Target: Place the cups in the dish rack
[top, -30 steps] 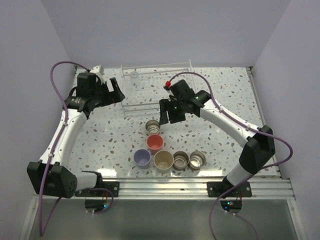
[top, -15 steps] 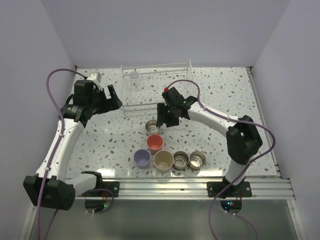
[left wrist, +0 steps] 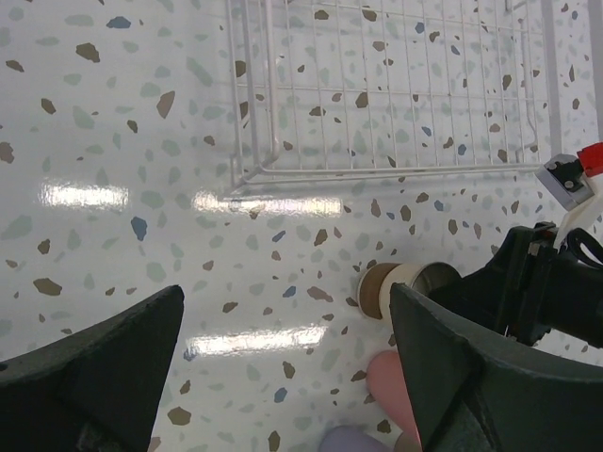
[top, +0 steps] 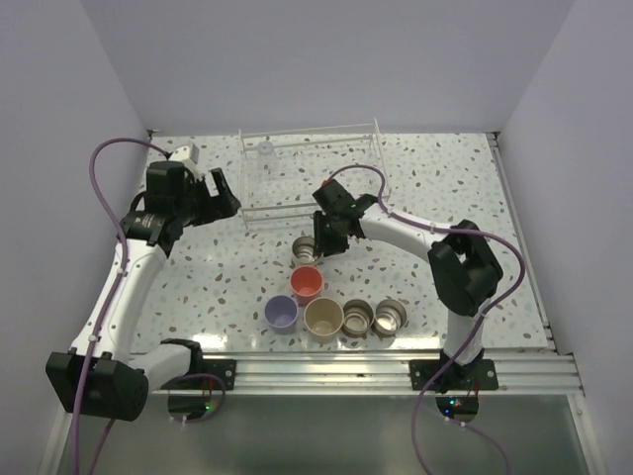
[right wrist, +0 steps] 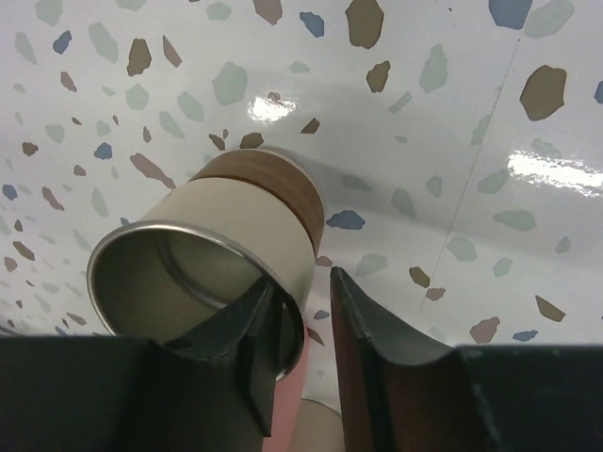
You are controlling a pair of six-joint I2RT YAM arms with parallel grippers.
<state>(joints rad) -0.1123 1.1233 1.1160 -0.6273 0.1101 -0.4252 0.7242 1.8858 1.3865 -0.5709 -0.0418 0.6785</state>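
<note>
A steel cup [top: 304,249] with a tan base stands tilted just in front of the dish rack [top: 312,173]. My right gripper [top: 326,240] straddles its rim: in the right wrist view one finger [right wrist: 247,325] is inside the steel cup [right wrist: 217,254], and the other finger [right wrist: 367,330] is outside with a slim gap to the wall. A coral-red cup [top: 307,283], a lavender cup [top: 282,313], a beige cup [top: 323,317] and two steel cups [top: 357,317] [top: 390,317] stand nearer the front. A tiny clear cup [top: 265,148] sits in the rack. My left gripper [top: 226,193] hangs open and empty left of the rack.
In the left wrist view the dish rack's [left wrist: 396,94] near wire edge runs across the top, with the steel cup [left wrist: 396,287] and my right arm [left wrist: 537,282] at the right. White walls close in the table [top: 198,267] at the back and sides.
My right gripper moved left and down onto the steel cup's rim while its jaws narrowed. The left arm drew slightly back to the left, its jaws still wide.
</note>
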